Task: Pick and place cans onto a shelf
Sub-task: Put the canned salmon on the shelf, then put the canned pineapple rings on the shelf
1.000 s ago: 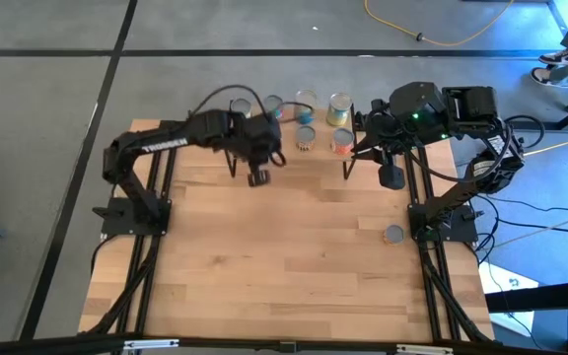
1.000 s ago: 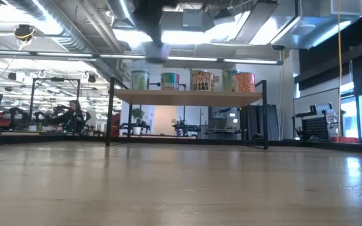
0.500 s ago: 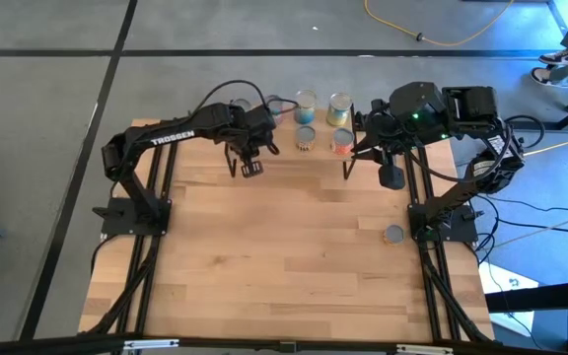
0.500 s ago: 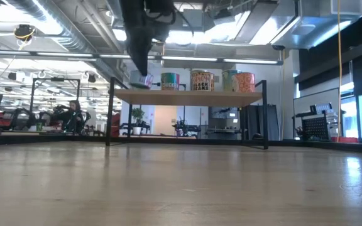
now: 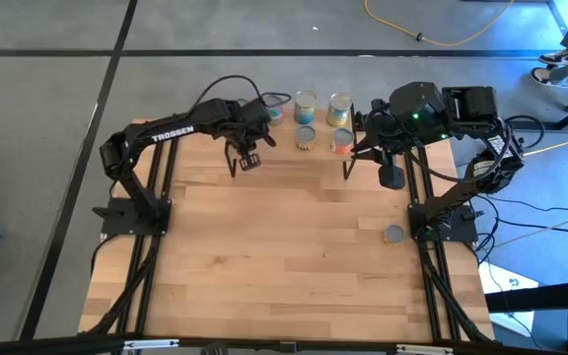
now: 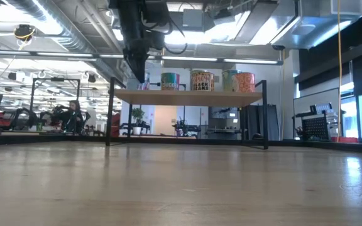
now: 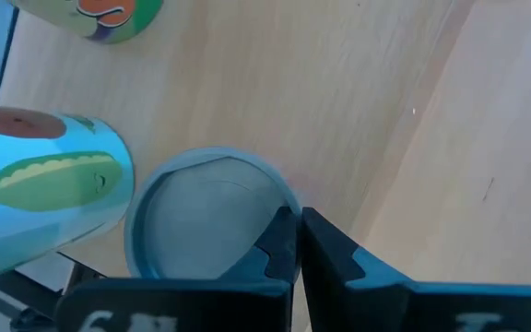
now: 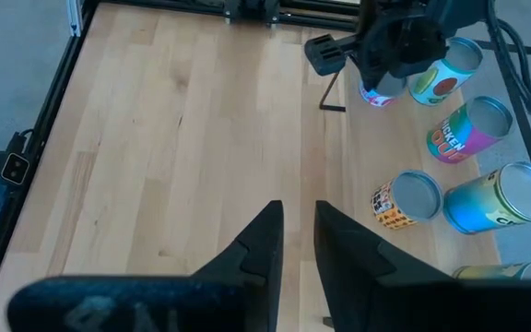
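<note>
Cans (image 5: 307, 106) stand on shelf (image 6: 187, 96); left arm's shut fingers (image 7: 295, 247) above one

Cans on the shelf (image 5: 316, 150): six countable, from the right wrist view
Can on the surface: one (image 5: 393, 234)
Shelves: one
Arms: two

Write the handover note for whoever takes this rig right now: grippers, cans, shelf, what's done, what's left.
Left gripper: fingers shut, empty, above one end of the shelf, beside the silvery top of a small tin standing there.
Right gripper: open, empty, above the tabletop near the shelf's other end.
Done: the low light-wood shelf on black legs carries six cans in the right wrist view, among them a blue-labelled can.
Left: one silver-topped can stands on the wooden tabletop by the right arm's base; it likely goes up next.
</note>
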You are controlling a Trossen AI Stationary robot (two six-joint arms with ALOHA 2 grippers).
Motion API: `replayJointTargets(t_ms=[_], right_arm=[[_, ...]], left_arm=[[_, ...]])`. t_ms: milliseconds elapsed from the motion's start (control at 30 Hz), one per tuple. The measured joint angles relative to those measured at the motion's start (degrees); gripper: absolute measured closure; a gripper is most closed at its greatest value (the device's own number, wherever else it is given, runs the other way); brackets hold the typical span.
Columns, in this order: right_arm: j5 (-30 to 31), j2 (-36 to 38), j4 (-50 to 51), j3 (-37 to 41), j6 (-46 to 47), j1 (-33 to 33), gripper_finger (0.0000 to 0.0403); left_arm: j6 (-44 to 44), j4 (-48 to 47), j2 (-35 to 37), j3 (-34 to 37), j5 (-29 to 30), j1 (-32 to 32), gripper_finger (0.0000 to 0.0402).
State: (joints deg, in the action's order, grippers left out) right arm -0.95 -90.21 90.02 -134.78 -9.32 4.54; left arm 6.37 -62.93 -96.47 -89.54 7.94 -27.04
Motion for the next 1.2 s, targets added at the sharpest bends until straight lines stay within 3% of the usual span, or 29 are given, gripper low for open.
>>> replayJointTargets(t_ms=[167,333,867,1200], right_arm=[[0.74,0.00,0.00,0.00,0.02,-0.02,0.0336],[6.80,0.00,0.00,0.00,0.26,0.00,0.0336],[6.88,0.00,0.00,0.00,0.50,0.00,0.0336],[6.86,0.00,0.00,0.00,0.40,0.00,0.0336]], left_arm=[[-0.01,-0.27,-0.06,0.02,-0.17,-0.86,0.0401],[-0.07,-0.34,-0.09,0.02,-0.17,-1.10,0.0401],[-4.83,-0.96,-0.24,-0.62,0.09,-0.64,0.0365],[-4.79,-2.89,-0.33,-8.30,0.34,-0.53,0.0365]])
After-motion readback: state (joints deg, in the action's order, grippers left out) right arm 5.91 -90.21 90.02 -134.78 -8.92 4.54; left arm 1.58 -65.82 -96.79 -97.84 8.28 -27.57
